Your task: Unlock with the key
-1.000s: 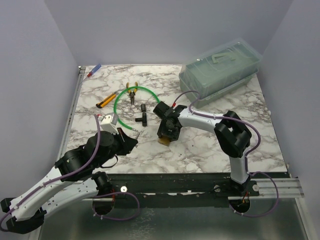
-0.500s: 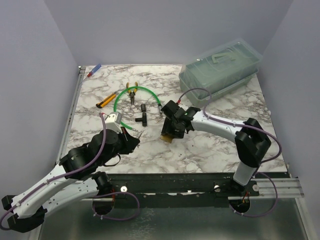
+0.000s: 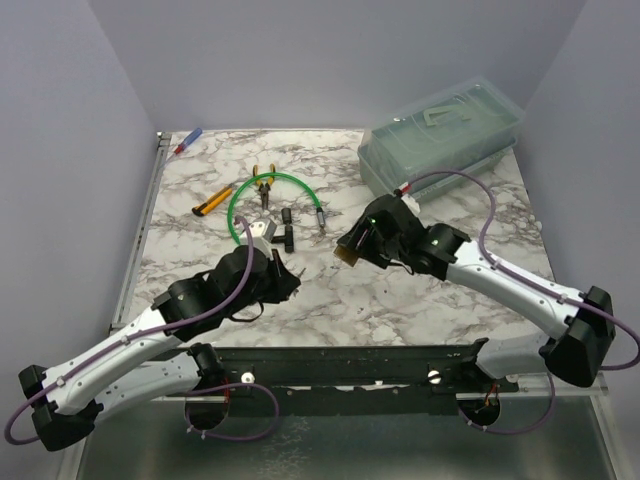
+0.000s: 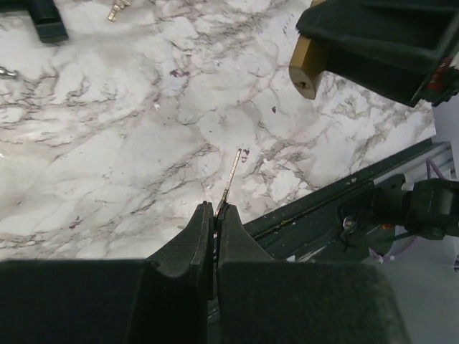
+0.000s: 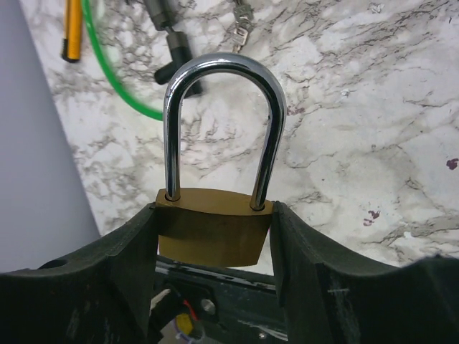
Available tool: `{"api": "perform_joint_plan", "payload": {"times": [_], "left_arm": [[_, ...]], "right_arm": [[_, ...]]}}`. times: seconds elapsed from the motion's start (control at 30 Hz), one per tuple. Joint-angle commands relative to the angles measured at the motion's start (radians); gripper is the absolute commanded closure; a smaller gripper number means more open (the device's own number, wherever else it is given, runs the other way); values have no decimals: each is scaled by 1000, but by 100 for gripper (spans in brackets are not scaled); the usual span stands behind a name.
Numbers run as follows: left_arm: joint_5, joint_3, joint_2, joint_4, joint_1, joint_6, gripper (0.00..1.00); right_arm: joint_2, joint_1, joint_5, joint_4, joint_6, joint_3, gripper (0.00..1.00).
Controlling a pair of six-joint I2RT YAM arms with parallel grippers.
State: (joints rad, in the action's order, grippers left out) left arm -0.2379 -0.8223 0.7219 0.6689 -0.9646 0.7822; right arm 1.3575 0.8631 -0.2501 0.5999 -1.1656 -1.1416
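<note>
Left gripper (image 4: 215, 215): jaws pressed together on the key (image 4: 232, 172), its blade pointing to 1 o'clock over the marble bench (image 4: 107, 143).
Right gripper (image 3: 350, 250), at 3 o'clock of the key: clamped on the brass padlock (image 5: 211, 226), whose shackle seems to be seated.
Green cable (image 3: 240, 195): 12 o'clock.
Lidded box (image 3: 440, 135): 1 o'clock, farthest.

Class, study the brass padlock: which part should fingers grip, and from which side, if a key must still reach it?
Grip the brass body of the padlock across its two narrow ends, as the right gripper does: those faces are flat and parallel. Come from the broad-face side, leaving the rounded shackle and the base free.
</note>
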Motion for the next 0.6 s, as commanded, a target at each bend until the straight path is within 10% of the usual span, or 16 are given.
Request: {"api": "perform_joint_plan", "payload": {"times": [0.0,0.23,0.57], "left_arm": [[134,-38,45,-116,-5,-32,100],[201,-34,55,-205,-5,-28,100],[294,6,86,-287,-5,-19,100]], "right_arm": [[-115,-33,0,-59,-103,19,100],[-79,-222,475,-54,-28,-29,100],[-23,-227,649,-6,55,-111,100]]}}
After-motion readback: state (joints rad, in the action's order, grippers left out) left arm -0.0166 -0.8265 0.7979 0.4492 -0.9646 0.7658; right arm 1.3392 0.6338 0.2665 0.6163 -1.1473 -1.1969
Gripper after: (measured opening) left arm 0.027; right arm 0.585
